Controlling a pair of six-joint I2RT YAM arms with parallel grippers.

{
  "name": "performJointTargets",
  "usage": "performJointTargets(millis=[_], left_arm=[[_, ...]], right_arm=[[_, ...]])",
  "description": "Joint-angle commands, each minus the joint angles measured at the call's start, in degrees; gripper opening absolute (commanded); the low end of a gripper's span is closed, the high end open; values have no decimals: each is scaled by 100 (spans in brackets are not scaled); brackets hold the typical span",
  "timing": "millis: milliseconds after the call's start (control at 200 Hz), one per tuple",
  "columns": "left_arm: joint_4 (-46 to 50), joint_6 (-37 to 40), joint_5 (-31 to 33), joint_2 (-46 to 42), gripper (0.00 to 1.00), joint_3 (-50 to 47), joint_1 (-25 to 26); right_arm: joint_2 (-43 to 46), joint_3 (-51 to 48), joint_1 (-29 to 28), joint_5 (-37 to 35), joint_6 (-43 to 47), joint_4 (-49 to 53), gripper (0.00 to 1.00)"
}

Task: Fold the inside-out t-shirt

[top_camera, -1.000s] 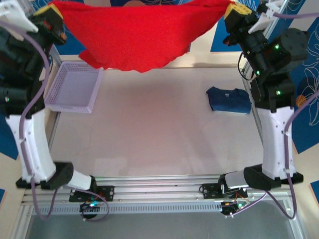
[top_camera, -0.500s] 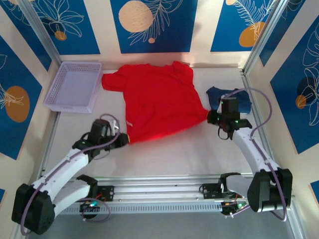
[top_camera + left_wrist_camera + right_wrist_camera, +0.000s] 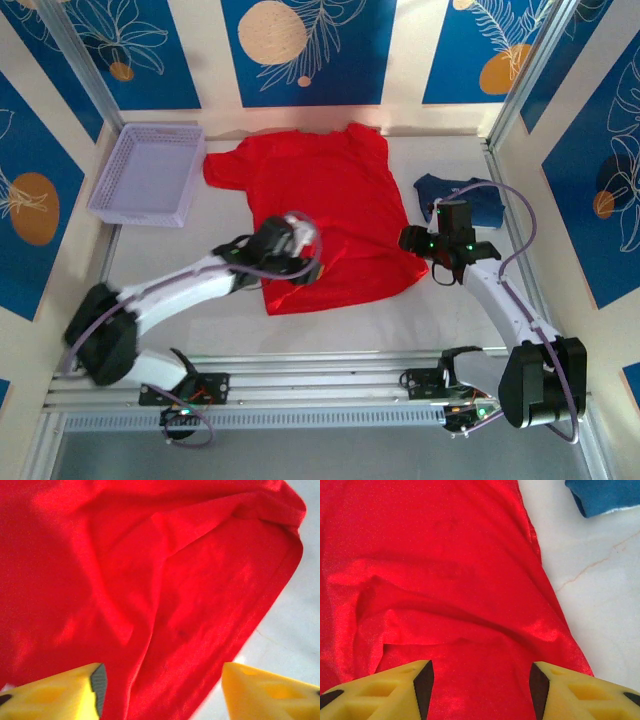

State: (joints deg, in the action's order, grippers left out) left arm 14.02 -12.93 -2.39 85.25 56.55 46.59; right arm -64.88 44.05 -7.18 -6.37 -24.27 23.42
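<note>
The inside-out t-shirt [image 3: 325,210] is plain bright red and lies spread on the table, collar end toward the back wall. My left gripper [image 3: 298,250] hovers over its near left part, blurred by motion. In the left wrist view the yellow fingers [image 3: 75,690] stand wide apart above creased red t-shirt cloth [image 3: 150,580], so the left gripper [image 3: 162,692] is open and grips nothing. My right gripper [image 3: 406,240] is at the shirt's near right corner. It [image 3: 481,690] is open too, with wrinkled t-shirt cloth [image 3: 445,580] lying beneath the gap.
A lilac mesh basket [image 3: 150,175] stands at the back left. A dark navy garment [image 3: 478,200] lies right of the shirt, its edge also in the right wrist view [image 3: 605,497]. Metal frame rails border the table on both sides.
A second ago the shirt hung stretched in the air between both shut grippers. It now lies on the table, both grippers have opened and let go, and the left arm has swung right over it.
</note>
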Motion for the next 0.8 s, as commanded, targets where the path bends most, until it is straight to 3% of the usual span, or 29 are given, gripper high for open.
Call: performJointTargets(millis=[0, 305, 465, 650, 720, 795], left_arm=[[27, 1204, 578, 1135, 58, 862, 242], [439, 1889, 1088, 3243, 58, 2688, 215], [524, 1915, 1111, 3588, 39, 2992, 167], [534, 1782, 1006, 3586, 6, 3030, 81], [464, 1664, 821, 3377, 0, 2955, 36], [435, 1491, 495, 3077, 0, 2851, -41]], right_arm=[[-102, 339, 4, 176, -1, 3, 56], [125, 204, 157, 272, 45, 83, 57], [129, 162, 162, 427, -30, 72, 57], [226, 92, 34, 524, -14, 109, 57], [374, 8, -56, 637, 89, 42, 57], [642, -167, -205, 860, 234, -115, 56]])
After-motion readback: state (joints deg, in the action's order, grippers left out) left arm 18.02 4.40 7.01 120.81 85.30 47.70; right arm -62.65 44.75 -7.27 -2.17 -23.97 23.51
